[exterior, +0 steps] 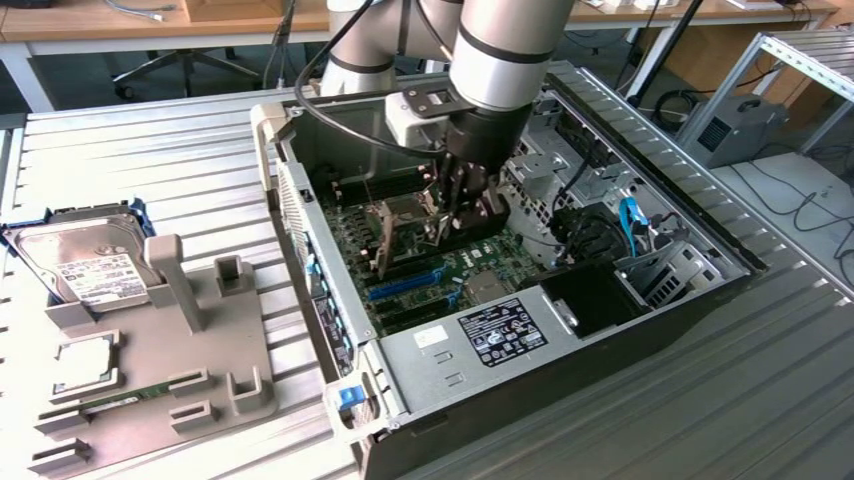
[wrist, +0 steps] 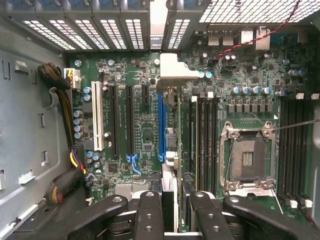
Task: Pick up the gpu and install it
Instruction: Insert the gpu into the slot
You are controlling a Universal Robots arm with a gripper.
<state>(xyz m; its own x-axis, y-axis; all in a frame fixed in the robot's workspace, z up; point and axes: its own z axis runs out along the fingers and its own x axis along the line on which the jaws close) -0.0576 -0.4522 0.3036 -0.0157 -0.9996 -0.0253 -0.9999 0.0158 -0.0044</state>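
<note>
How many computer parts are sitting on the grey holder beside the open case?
3. A silver hard drive with white label at its far end, a square silver processor chip midway, and a thin green memory stick nearest the camera. Posts could hide more.

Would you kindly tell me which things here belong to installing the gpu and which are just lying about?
In the job: the gpu, held edge-on in the gripper; the blue slot on the motherboard; the open computer case.
Lying about: the hard drive, processor chip and memory stick, all on the grey holder beside the case.
</note>
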